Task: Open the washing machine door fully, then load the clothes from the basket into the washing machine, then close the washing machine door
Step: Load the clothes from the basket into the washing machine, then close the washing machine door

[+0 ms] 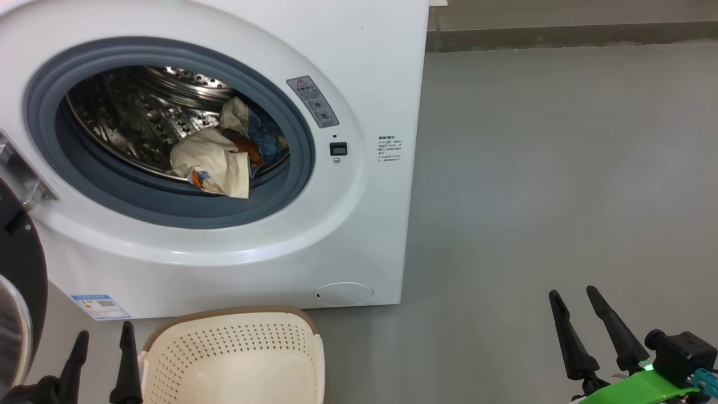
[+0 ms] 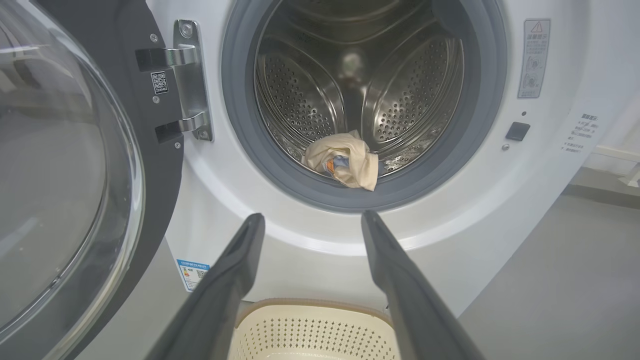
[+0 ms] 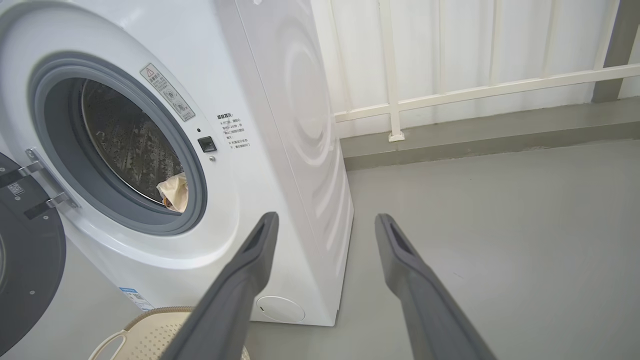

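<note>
Left gripper (image 1: 105, 331): fingers apart, just beside the basket (image 1: 235, 310)
Right gripper (image 1: 573, 292): fingers apart, above the floor (image 1: 533, 168)
Clothes (image 1: 213, 160): lying in the drum (image 1: 123, 112)
Door (image 1: 22, 264): swung open

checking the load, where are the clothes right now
In the head view the clothes lie inside the washing machine, heaped at the opening's lower right against the gasket, above the basket.
</note>
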Controlling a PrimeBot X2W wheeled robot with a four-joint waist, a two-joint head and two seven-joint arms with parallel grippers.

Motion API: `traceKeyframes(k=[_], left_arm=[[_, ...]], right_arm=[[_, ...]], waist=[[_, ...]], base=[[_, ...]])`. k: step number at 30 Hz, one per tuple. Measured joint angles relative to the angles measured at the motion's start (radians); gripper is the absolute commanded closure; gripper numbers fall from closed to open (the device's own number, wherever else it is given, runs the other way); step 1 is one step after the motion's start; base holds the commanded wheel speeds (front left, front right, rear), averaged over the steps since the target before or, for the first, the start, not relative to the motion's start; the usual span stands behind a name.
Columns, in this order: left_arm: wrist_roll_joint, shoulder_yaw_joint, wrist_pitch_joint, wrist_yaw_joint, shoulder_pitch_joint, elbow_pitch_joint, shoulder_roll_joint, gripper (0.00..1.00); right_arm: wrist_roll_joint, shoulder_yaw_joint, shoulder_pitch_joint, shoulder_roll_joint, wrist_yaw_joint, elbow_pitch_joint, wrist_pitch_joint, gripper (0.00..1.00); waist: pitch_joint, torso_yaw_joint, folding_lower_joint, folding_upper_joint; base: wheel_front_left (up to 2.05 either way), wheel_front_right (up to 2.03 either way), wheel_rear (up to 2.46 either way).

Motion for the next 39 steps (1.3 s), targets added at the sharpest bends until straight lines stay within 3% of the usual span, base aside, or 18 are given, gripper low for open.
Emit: traceKeyframes(k=[23,39], left_arm=[[0.000,-0.009,0.000,0.000,0.007,-0.015,0.004,0.00],[-0.005,-0.020,0.000,0.000,0.007,-0.022,0.007,0.00]], right_arm=[[0.000,-0.008,0.000,-0.001,0.000,-0.008,0.000,0.00],[0.000,-0.011,0.000,-0.005,0.000,-0.010,0.000,0.00]], waist=[[0.017,0.003,0.0000,0.0000],[0.026,0.008,0.0000,0.0000]], base=[[-0.04,0.04,0.00],[-1.00,1.00,0.00]])
